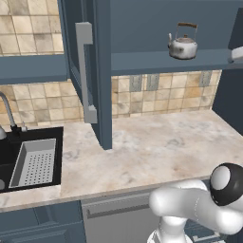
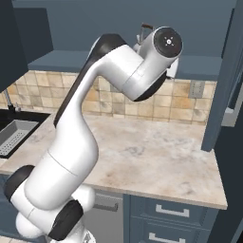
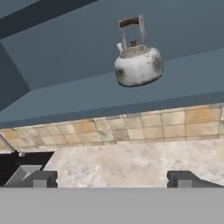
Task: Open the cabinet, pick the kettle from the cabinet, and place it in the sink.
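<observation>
1. The cabinet (image 1: pixel 142 28) hangs open above the marble counter (image 1: pixel 152 147); its left door (image 1: pixel 102 71) swings out towards us, long grey handle (image 1: pixel 85 71) facing the room.
2. The white arm (image 2: pixel 80 137) rears up from the base, elbow bent, its wrist lifted to shelf height in front of the opening.
3. The black sink (image 1: pixel 9 156) lies far to the left, a grey strainer tray (image 1: pixel 34 163) inside.
4. The kettle (image 3: pixel 138 63) stands upright on the cabinet shelf, untouched.
5. The gripper (image 3: pixel 111 179) has fingers spread wide, empty, below the kettle and well short of it.

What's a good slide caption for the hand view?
Open gripper faces the kettle on the cabinet shelf.
</observation>
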